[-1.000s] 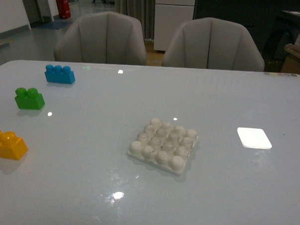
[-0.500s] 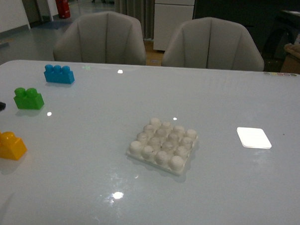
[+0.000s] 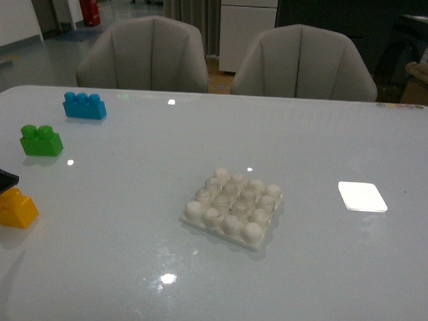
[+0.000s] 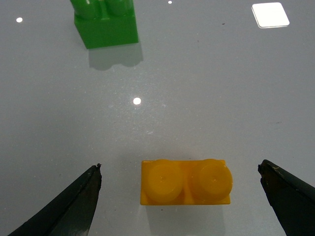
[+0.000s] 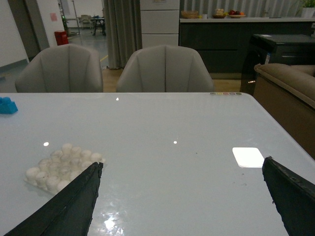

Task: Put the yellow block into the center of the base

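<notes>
With fingers spread, the left hand flanks the untouched yellow block on the table; the base lies at its 3 o'clock; the right hand is spread likewise.

Two grey padded chairs stand behind a glossy pale table. Beyond them are a curtain, a white cabinet and a dark counter. The room is dim.

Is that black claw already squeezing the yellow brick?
No, the left gripper is open, its tips standing clear of the yellow block on either side, with bare table showing between.
</notes>
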Motion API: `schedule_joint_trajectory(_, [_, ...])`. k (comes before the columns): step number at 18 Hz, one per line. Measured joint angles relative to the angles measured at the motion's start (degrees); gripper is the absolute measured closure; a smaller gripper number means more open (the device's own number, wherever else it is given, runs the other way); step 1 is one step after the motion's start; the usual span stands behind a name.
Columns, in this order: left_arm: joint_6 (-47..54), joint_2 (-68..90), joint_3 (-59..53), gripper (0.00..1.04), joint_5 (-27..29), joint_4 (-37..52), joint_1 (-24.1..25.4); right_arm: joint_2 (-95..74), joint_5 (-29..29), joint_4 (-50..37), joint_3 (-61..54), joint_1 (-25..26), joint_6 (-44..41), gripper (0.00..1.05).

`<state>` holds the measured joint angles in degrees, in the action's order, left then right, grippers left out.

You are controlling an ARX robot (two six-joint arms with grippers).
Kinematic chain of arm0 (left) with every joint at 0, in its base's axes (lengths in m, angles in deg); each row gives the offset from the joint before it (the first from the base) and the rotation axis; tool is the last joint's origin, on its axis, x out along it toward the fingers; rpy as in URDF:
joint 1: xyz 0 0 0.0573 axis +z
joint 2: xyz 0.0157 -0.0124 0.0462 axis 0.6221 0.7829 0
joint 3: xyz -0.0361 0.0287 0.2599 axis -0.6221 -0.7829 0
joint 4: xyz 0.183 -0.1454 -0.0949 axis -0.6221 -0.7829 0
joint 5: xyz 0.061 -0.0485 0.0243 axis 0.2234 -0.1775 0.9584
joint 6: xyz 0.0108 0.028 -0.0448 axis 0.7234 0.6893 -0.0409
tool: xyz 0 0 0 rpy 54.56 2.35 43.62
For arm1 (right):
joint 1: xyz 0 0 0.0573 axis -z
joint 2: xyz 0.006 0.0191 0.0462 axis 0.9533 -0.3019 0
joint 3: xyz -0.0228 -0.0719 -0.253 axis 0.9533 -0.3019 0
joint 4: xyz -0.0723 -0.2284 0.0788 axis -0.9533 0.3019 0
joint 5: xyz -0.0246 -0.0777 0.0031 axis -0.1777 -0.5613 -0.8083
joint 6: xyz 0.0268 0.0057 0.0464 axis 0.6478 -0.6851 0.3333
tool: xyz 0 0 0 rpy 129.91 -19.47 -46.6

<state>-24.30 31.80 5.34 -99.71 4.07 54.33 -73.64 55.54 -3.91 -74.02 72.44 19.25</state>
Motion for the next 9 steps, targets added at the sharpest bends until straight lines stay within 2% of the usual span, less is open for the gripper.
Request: schedule_joint_trajectory(9, [-3.0, 1.7, 0.5, 0.07, -0.3, 0.1, 0.4, 0.0, 0.0, 0.0, 0.0, 0.0, 0.0, 0.06])
